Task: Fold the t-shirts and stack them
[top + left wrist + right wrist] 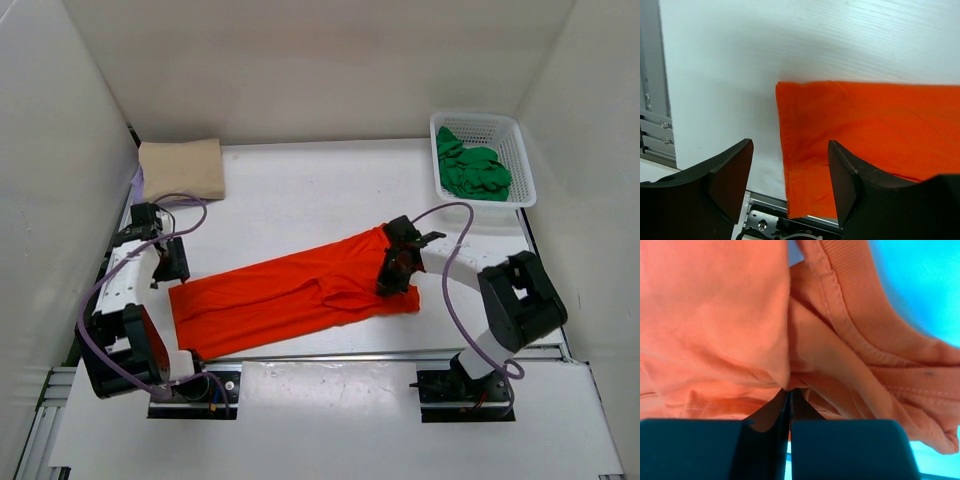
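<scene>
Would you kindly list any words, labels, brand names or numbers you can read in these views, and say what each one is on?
There is no readable text in any view.
The orange shirt, beige shirt and green shirt are plain, with no print or tag showing.
The basket carries no label or marking.

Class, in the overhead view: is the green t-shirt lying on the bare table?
No, the green t-shirt lies bunched inside the white mesh basket.
</scene>
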### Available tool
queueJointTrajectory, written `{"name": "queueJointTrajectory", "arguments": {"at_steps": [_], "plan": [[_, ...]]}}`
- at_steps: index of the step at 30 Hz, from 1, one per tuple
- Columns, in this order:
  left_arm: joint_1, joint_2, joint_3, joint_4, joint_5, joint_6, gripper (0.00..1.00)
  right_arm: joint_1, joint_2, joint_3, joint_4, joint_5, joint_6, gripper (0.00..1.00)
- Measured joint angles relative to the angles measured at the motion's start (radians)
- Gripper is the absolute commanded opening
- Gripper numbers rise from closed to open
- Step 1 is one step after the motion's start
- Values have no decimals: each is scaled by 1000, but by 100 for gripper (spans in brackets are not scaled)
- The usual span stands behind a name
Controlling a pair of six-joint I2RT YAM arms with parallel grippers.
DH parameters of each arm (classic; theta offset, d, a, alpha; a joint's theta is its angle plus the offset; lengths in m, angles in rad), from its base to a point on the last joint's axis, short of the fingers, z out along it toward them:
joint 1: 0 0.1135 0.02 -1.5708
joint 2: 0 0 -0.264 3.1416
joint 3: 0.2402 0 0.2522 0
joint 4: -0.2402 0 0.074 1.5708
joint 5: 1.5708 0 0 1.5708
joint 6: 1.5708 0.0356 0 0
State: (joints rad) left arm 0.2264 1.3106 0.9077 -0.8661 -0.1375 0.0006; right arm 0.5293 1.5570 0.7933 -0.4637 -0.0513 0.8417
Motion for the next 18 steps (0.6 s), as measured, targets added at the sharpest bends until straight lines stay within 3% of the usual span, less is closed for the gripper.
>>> {"name": "queueJointTrajectory", "arguments": {"at_steps": [4, 7, 10, 15, 18], "plan": [[48, -17, 0, 6, -7, 0, 73, -40, 132, 133, -41, -64, -25, 0], [68, -30, -4, 11, -22, 0, 73, -66, 291, 351, -126, -74, -57, 0], [71, -32, -8, 14, -35, 0, 73, -93, 518, 705, -234, -26, -92, 0], [71, -24, -13, 14, -38, 0, 73, -151, 980, 1487, -285, 32, -89, 0], [71, 5, -13, 14, -38, 0, 73, -196, 1044, 1550, -172, 22, -18, 4]]}}
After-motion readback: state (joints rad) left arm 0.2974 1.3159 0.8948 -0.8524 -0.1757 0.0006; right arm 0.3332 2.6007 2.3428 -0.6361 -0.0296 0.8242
